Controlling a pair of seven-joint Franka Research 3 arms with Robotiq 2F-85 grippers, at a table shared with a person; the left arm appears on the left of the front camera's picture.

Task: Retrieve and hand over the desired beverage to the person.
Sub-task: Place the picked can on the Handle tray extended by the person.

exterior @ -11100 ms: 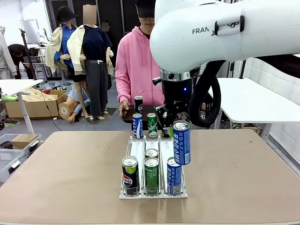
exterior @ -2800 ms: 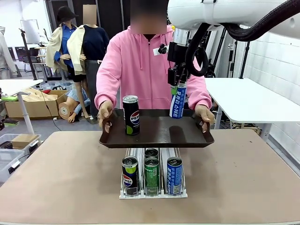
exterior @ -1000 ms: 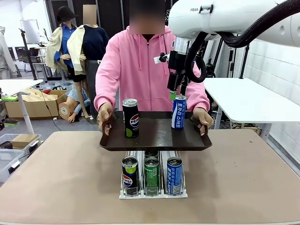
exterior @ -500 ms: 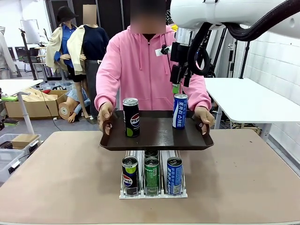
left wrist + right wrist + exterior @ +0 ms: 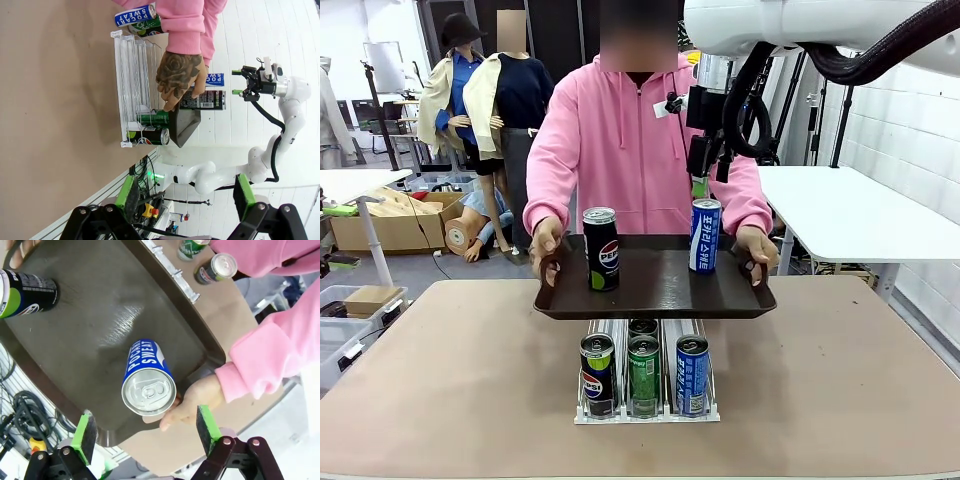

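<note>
The person (image 5: 635, 140) in a pink hooded top holds a dark tray (image 5: 655, 292) by both ends above the table. On the tray stand a blue Pocari Sweat can (image 5: 704, 235) and a black Pepsi can (image 5: 600, 248). My right gripper (image 5: 706, 172) hangs open a little above the blue can and does not touch it. In the right wrist view the blue can (image 5: 148, 385) stands on the tray (image 5: 100, 315) between the spread green pads (image 5: 86, 437). My left gripper (image 5: 185, 196) is open and holds nothing, far from the tray.
A white wire rack (image 5: 645, 372) with several cans stands on the brown table (image 5: 450, 380) below the tray. The person's hand (image 5: 195, 397) grips the tray edge close to the blue can. A white table (image 5: 850, 215) stands at the right.
My right gripper is still just over the blue can's top, leaving the can on the tray. The person has kept the tray nearly still.
</note>
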